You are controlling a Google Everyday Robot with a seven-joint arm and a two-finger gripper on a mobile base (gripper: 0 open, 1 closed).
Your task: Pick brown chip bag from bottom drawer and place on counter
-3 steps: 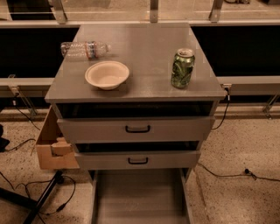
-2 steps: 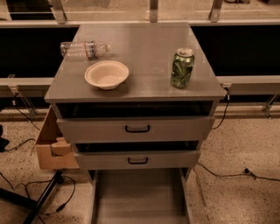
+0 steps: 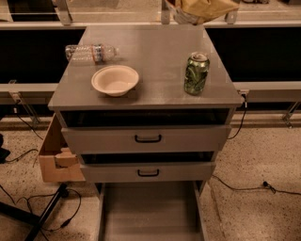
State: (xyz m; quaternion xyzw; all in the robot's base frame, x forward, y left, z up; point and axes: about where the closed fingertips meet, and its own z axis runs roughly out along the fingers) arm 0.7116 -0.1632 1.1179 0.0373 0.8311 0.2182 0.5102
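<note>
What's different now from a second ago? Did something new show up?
A crinkly yellow-tan bag end, likely the brown chip bag, has come into view at the top edge, above the back of the counter. The hand itself does not show; it is probably above the top edge. The green can, bowl, water bottle and open bottom drawer stayed put.

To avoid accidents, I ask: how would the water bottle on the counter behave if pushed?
The water bottle lies on its side on the counter, so it would probably roll. Its clear plastic likely dents when squeezed. The tool, seemingly at the top edge with the brown chip bag, is away from it.
</note>
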